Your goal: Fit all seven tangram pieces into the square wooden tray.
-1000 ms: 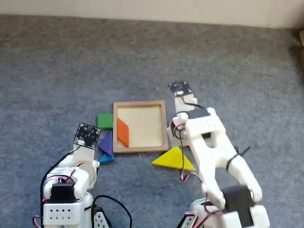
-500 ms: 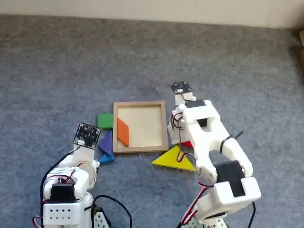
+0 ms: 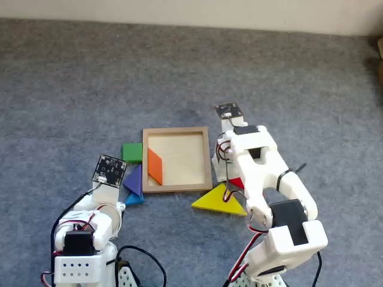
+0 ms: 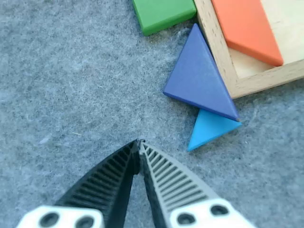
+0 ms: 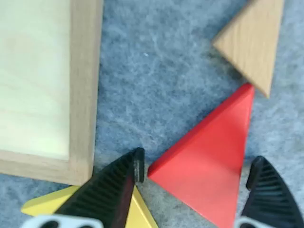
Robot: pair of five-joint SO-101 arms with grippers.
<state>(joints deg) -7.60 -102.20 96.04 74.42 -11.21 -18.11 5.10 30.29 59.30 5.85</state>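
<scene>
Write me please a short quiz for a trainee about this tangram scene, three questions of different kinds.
1. True or false: the orange piece lies inside the tray.
2. Which piece lies between the open fingers of the right gripper? A. yellow triangle B. red triangle C. green square
3. Fill in: the left gripper is ____ and holds nothing.

Key: 1 true; 2 B; 3 shut.
</scene>
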